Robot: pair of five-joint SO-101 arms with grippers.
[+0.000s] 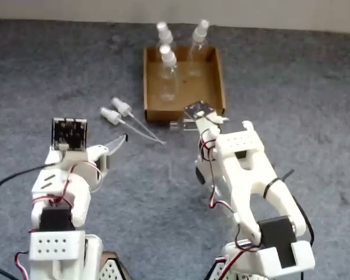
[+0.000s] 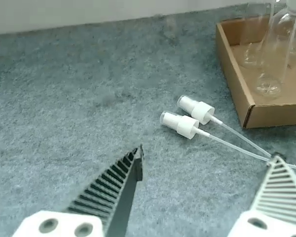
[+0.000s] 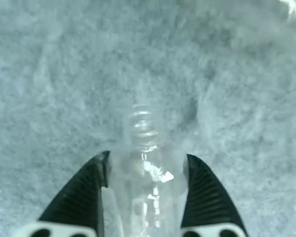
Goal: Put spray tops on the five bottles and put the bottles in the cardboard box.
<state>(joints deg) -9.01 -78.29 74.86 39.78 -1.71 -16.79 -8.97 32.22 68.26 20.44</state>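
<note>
From above we see the cardboard box (image 1: 147, 81) with three capped bottles (image 1: 168, 73) upright in it; two spray tops (image 1: 118, 112) lie on the carpet (image 1: 291, 116) just left of it; an uncapped bottle (image 1: 176, 124) lies by its near wall. In the left wrist view the left gripper (image 2: 207, 155) gapes wide and empty, the spray tops ahead of its tips; in the right wrist view the right gripper (image 3: 147, 160) clasps the uncapped bottle between both fingers, its threaded neck jutting past them.

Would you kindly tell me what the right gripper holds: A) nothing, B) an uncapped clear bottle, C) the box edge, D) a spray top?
B: in the right wrist view the right gripper is closed on both sides of a clear bottle whose threaded neck is bare.
</note>
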